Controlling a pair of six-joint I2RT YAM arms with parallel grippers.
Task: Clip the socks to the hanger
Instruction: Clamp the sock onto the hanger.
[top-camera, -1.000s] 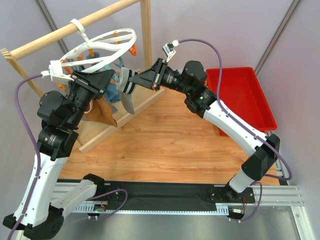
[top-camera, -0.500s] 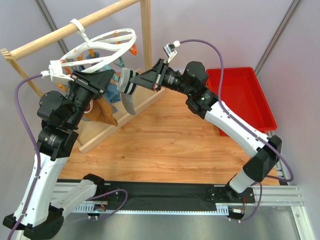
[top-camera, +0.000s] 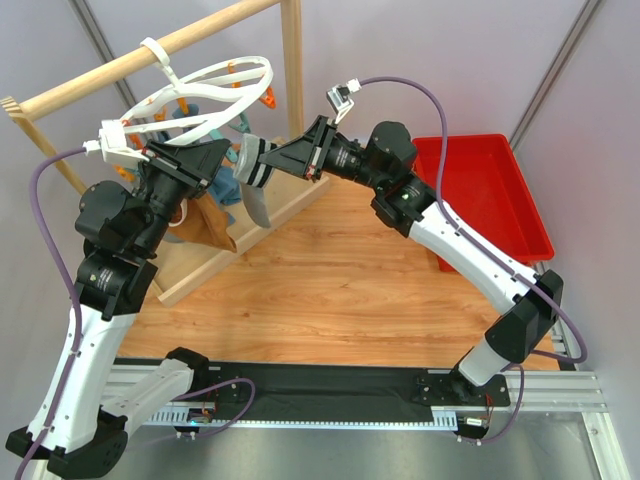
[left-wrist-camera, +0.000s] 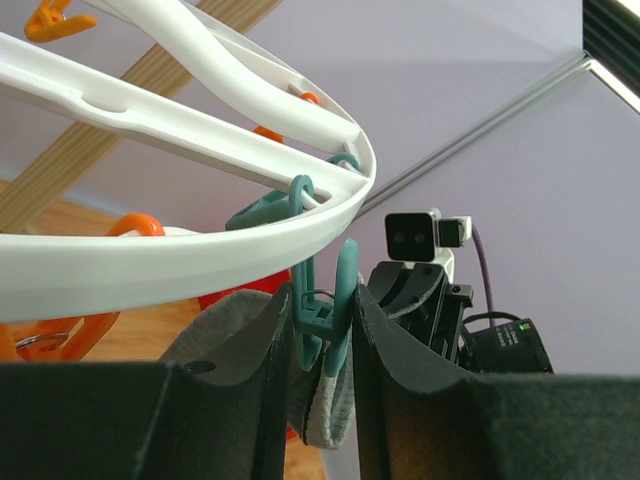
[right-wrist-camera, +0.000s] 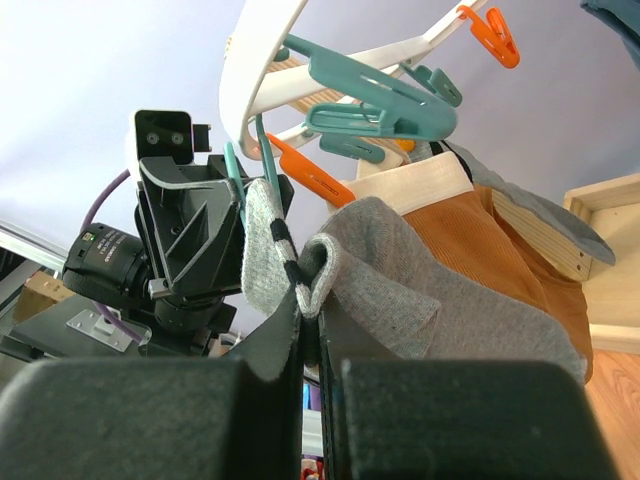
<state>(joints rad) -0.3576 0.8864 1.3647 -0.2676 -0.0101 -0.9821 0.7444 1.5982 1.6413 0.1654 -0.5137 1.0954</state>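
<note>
The white round hanger (top-camera: 212, 92) hangs from the wooden rail, with teal and orange clips under it. My left gripper (top-camera: 222, 160) is shut on a teal clip (left-wrist-camera: 335, 295) at the ring's rim (left-wrist-camera: 200, 255) and squeezes it. My right gripper (top-camera: 270, 162) is shut on a light grey sock (top-camera: 256, 195) near its striped cuff (right-wrist-camera: 277, 235). It holds the cuff up at that clip. The sock's edge (left-wrist-camera: 330, 415) shows between the left fingers, below the clip. The rest of the sock (right-wrist-camera: 420, 300) hangs down. I cannot make out a second sock.
The wooden rail frame (top-camera: 292, 70) stands at the back left. A brown tote bag (right-wrist-camera: 500, 250) and a teal-blue cloth (top-camera: 228, 185) hang under the hanger. A red bin (top-camera: 480, 190) sits at the right. More teal clips (right-wrist-camera: 385, 105) and an orange clip (right-wrist-camera: 495, 35) dangle close by.
My right gripper has edged slightly right with the sock, away from the left gripper. The left gripper has stayed on the teal clip.
</note>
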